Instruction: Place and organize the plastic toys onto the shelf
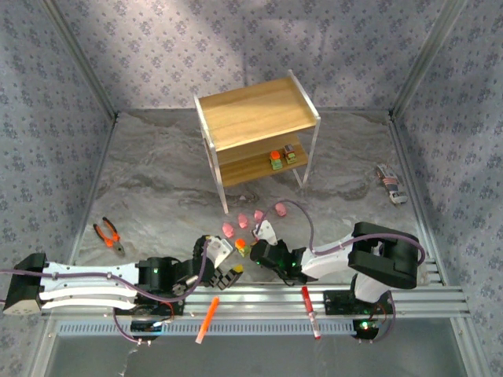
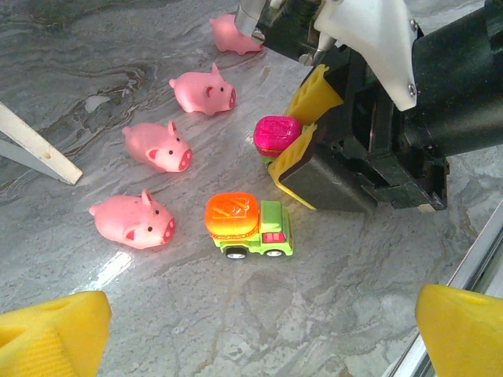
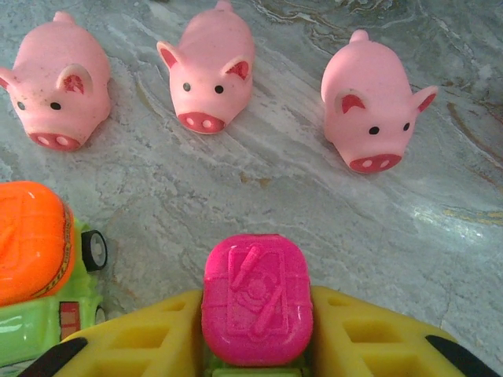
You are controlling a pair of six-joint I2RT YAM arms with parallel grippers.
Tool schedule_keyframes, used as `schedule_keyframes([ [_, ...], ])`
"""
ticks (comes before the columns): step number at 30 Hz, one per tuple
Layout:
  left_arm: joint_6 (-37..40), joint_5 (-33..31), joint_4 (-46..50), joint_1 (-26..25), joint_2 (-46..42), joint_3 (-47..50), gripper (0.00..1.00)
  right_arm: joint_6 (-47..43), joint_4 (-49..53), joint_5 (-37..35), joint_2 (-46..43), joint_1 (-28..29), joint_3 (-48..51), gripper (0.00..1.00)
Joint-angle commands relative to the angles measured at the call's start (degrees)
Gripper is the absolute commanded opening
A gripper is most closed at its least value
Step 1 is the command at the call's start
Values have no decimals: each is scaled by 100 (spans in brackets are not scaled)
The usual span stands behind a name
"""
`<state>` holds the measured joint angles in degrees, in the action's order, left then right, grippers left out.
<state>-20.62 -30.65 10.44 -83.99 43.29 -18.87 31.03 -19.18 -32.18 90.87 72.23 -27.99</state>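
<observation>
Now: pink truck point(image 3: 257, 298) sits wheels-down on the table point(image 1: 157, 188), near edge, just ahead of the right arm. Right gripper point(image 2: 302, 126) straddles it. Its yellow pads point(image 3: 369, 330) lie against both sides of the pink top, with no gap visible from the right wrist. Reads as clamped on the truck, not lifted.

Orange truck point(image 2: 247, 226) stands just beside it, apart from the pads, close to the gripper's lower finger. Four pigs point(image 2: 159, 147) lie in a loose row beyond, all apart from each other and from the trucks.

Left gripper point(image 2: 255, 334) hovers low over the same patch, fingers spread wide, holding nothing.

Shelf point(image 1: 251, 114) stands well apart at the far side of the table. Two blocky toys point(image 1: 276, 160) are on its lower tier, toward the right end; the top tier is bare.

Step in hand, by my reading: pick-up of the pink truck, grip made, lift not begun. Six toys are left on the table, this one included.

Next move calls for a straight lift, so the lower finger doesn't nudge the orange truck. Then a long carry over the pigs to the shelf. The lower tier means entering between the white legs and under the top board, then setting down beside the two toys there.
</observation>
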Motion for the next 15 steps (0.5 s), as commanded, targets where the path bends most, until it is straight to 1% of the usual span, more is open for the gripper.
schedule_keyframes([
  [1, -22, -24, -24, 28, -5, -70, 100, 29, 362, -60, 1, 54, 92, 33],
  [6, -21, -29, -25, 23, -4, -77, 100, 31, 401, -152, -99, 107, 110, 31],
  [9, -4, -3, -50, 22, 45, -90, 100, 58, 493, -222, -223, 129, 125, 27],
  [15, 45, -62, -136, -84, 499, -251, 100, 76, 704, -340, -603, 134, 188, 26],
])
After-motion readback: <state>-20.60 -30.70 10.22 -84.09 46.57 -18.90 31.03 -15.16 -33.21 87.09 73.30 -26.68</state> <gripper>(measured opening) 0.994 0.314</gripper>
